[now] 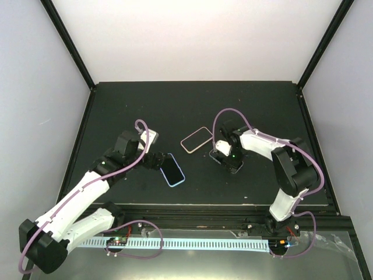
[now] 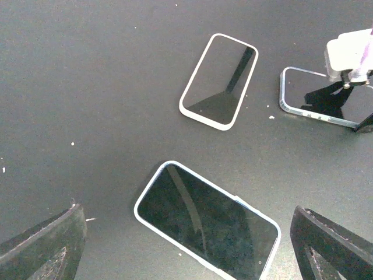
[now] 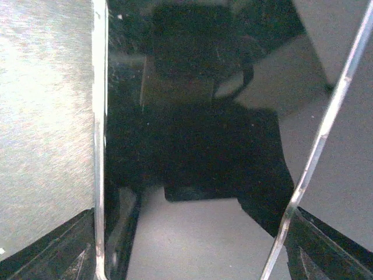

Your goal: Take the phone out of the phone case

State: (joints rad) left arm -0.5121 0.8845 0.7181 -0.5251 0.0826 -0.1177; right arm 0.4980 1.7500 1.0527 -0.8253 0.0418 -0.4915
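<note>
The right gripper [image 1: 226, 153] sits low over a clear-edged phone [image 2: 312, 96], its fingers [image 3: 52, 248] spread to either long edge. I can't tell whether they squeeze it. That phone lies flat, right of the middle of the table [image 1: 116, 105], with its long axis running diagonally from far-left to near-right. Just to its left is a white-rimmed phone [image 1: 196, 140], slanted the other way. The left gripper [image 1: 156, 160] hangs with its jaws wide apart at a blue-rimmed phone [image 1: 172, 170], which runs near-to-far with its far end tipped slightly left.

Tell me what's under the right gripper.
A glossy black phone in a clear-edged case lies flat under the right gripper. The gripper hides part of it from above.
</note>
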